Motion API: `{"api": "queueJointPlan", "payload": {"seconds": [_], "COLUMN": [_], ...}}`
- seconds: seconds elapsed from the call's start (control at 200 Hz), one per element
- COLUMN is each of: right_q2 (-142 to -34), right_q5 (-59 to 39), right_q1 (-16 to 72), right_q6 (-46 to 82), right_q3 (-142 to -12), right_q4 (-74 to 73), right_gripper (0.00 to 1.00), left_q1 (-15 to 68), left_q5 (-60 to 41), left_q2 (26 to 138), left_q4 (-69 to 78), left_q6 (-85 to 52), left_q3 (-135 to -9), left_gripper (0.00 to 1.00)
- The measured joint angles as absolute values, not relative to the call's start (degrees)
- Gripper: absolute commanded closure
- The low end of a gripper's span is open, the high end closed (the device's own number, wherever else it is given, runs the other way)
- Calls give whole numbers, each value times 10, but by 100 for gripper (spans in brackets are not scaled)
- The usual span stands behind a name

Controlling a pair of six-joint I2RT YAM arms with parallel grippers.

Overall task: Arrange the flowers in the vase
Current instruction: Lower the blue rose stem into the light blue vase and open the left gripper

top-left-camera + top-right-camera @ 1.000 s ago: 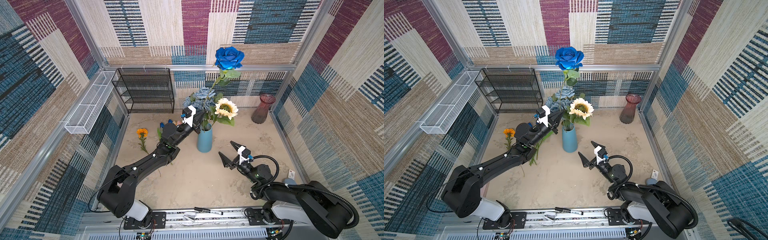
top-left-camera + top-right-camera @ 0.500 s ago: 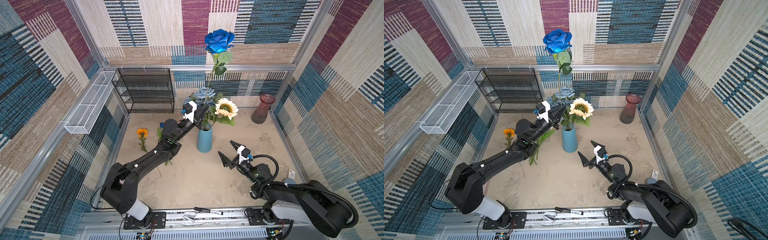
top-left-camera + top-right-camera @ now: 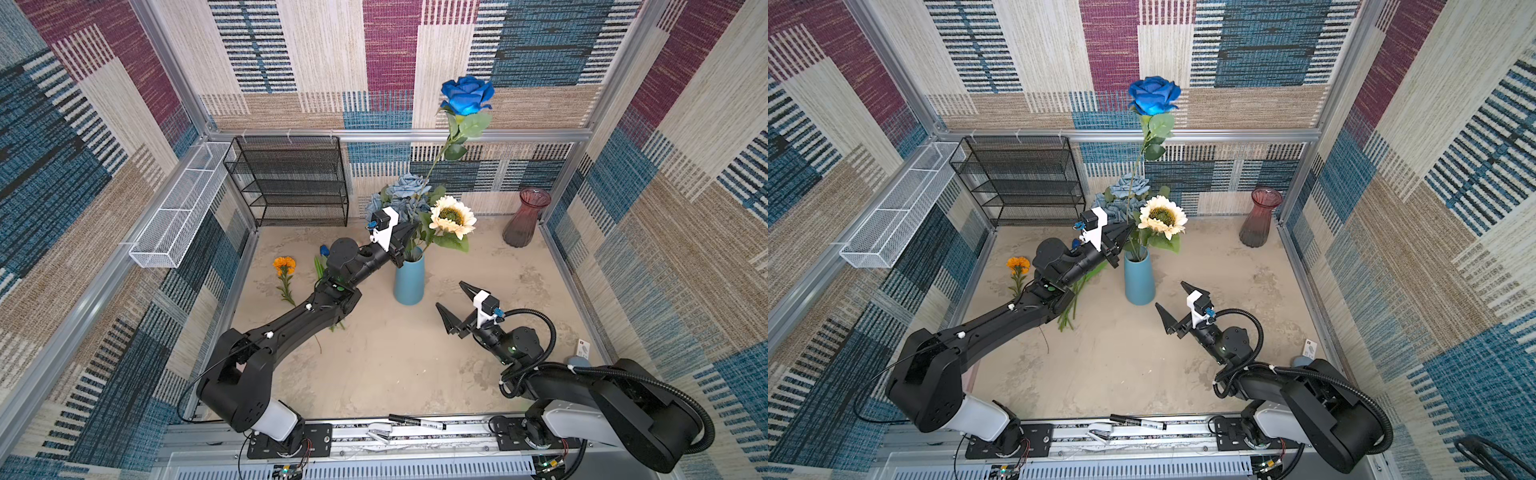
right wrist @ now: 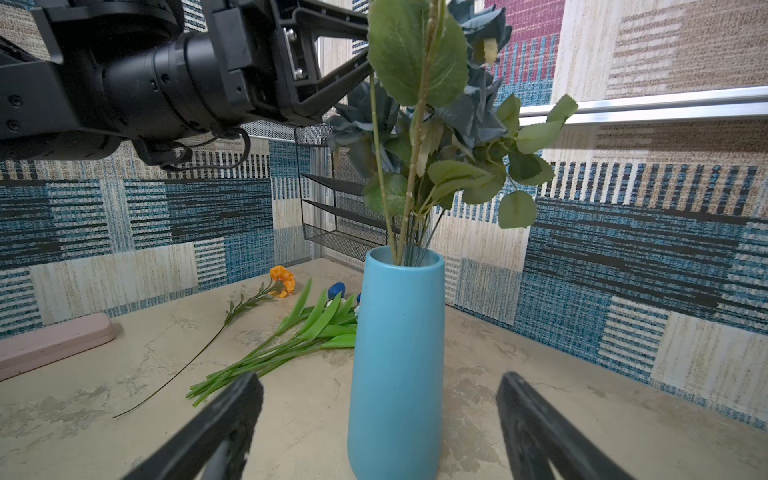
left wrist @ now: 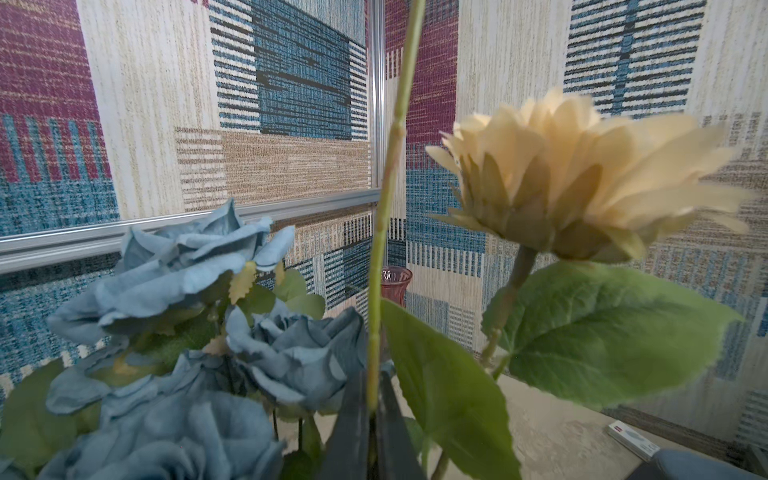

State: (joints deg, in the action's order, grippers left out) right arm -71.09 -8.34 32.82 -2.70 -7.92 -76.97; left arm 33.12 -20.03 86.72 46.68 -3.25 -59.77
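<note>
blue rose (image 3: 467, 94) stem pinched in left gripper (image 3: 1126, 228) above vase (image 3: 409, 282); right gripper (image 3: 449, 294) spread wide.

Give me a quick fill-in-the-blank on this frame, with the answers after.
The left hand is shut on the stem of the tall rose, whose bloom is bright ____.
The right hand is ____ and holds nothing.
The light blue vase already holds a cream ____.
The marigold on the table is ____.
Missing words: blue; open; sunflower; orange.
</note>
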Motion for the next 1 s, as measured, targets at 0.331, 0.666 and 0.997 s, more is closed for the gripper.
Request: {"api": "queueJointPlan", "payload": {"seconds": [0.331, 0.666, 0.997], "right_q2": [-720, -717, -718], "right_q5": [-84, -84, -84], "right_q1": [328, 328, 328], "right_q6": [-26, -27, -27], "right_q3": [-82, -82, -83], "right_q4": [-771, -770, -770], "right_gripper": [8, 8, 8], "left_q1": [331, 331, 331], "left_q5": [-183, -182, -184], "left_q2": [872, 892, 880], "left_q4": [448, 470, 467], "left_q6": [-39, -61, -62], "left_q3": [-577, -566, -567], "left_gripper": [100, 100, 76]}}
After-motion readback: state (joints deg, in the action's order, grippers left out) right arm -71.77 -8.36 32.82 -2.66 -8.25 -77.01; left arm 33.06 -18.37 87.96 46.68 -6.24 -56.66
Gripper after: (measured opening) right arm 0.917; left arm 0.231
